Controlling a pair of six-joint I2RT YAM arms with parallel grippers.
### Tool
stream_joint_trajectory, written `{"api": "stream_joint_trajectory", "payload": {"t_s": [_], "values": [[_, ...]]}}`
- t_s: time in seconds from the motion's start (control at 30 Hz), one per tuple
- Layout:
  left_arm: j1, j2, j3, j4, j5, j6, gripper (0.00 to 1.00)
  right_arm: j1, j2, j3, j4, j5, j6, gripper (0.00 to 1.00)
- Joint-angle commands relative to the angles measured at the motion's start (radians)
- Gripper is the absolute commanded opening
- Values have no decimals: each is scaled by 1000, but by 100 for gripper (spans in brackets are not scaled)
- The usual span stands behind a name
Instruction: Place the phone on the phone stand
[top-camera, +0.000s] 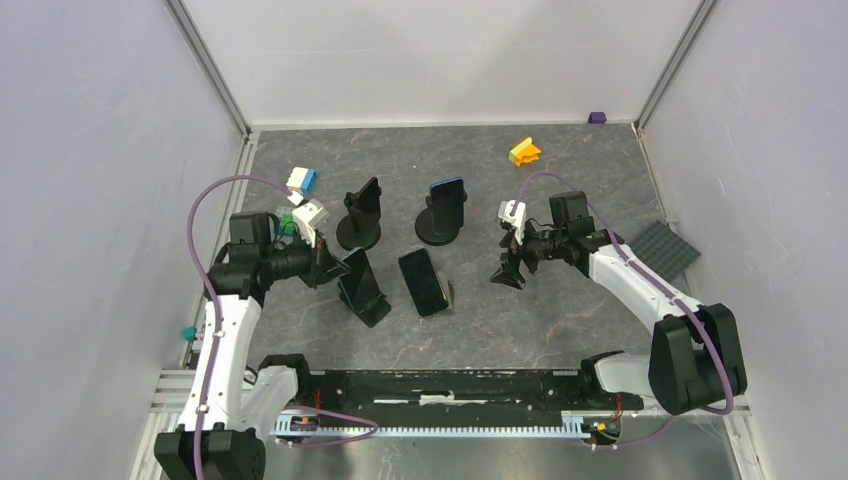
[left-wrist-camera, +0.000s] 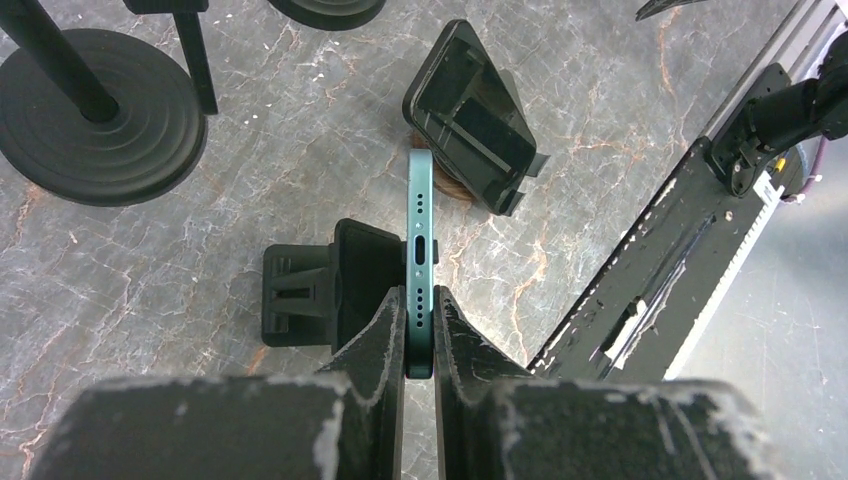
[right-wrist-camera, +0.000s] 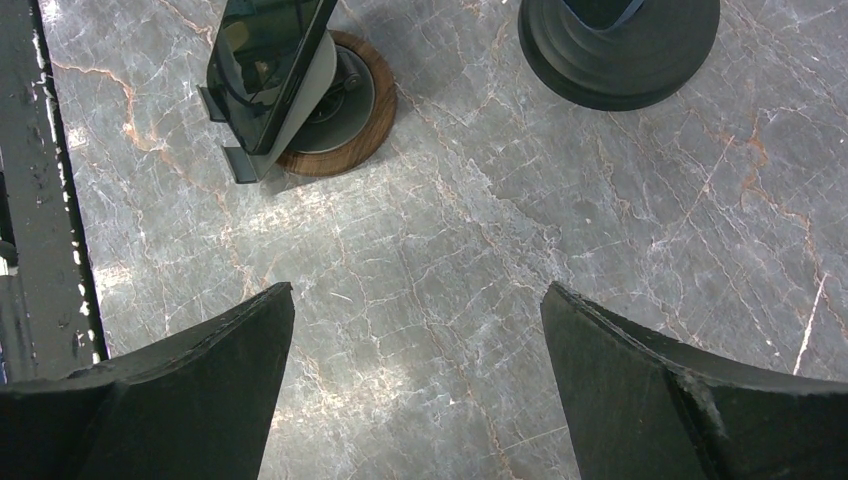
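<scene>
— Where is the phone?
— The phone, a dark green one, stands on edge in the left hand, its port edge turned toward the wrist camera

— How is that hand set?
— Nearly closed. Its two fingers press flat on the front and back of the phone near one end

— And the phone stand?
— The black phone stand sits on the table right beneath and beside the phone. The phone's edge crosses in front of the stand's raised back plate. I can't tell whether the two touch

— What about the other arm?
— The right hand hangs over the table well off to the right, spread wide and holding nothing. Its own camera shows only marbled table between its fingers

— What else is around?
— Just past the held phone, a second phone leans on a holder with a round wooden base. Farther back there is a round black stand, and beside it another one carrying a blue-edged phone. A few coloured blocks lie near the far edge
</scene>
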Motion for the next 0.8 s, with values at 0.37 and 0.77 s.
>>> {"api": "stream_joint_trajectory", "payload": {"t_s": [0.37,0.77], "values": [[5,-12,-20,68,24,106,2,31,30,22,20,26,7,97],[6,-30,-78,102,0,173,3,64,53,30,30,45,17,97]]}}
